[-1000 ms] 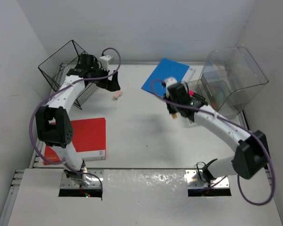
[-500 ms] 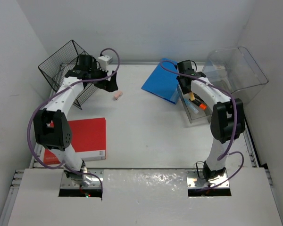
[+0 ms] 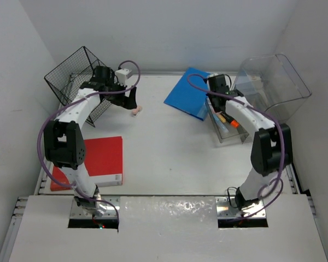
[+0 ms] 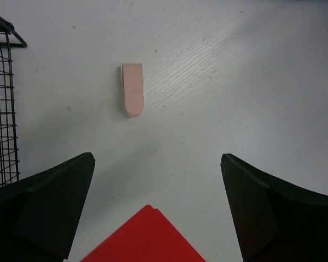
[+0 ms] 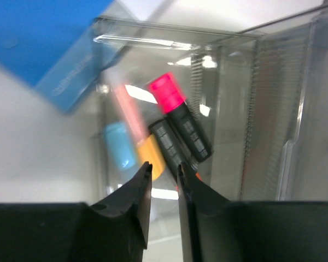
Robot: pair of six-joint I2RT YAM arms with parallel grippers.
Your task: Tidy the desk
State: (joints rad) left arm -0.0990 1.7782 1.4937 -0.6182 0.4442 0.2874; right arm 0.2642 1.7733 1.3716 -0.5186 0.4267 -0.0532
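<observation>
Left fingers (image 4: 49, 207): spread wide above a pink eraser (image 4: 133, 96) (lying loose on the desk (image 3: 169, 153)).
Right fingers (image 5: 126, 213): nearly closed, gripping nothing, over a clear tray (image 5: 169, 38) of markers (image 5: 181, 119).

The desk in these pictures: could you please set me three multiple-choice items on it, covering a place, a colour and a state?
1. Where is the small pink piece? A) lying on the bare desk; B) in a drawer; C) on a shelf.
2. What colour is the folder nearest the left arm's base? A) green; B) red; C) yellow.
3. The left gripper: how do its fingers stand? A) shut on the piece; B) shut on nothing; C) open and empty.

1 A: it lies flat on the white tabletop.
2 B: the top view shows it red.
3 C: a wide gap parts them, with nothing between.
</observation>
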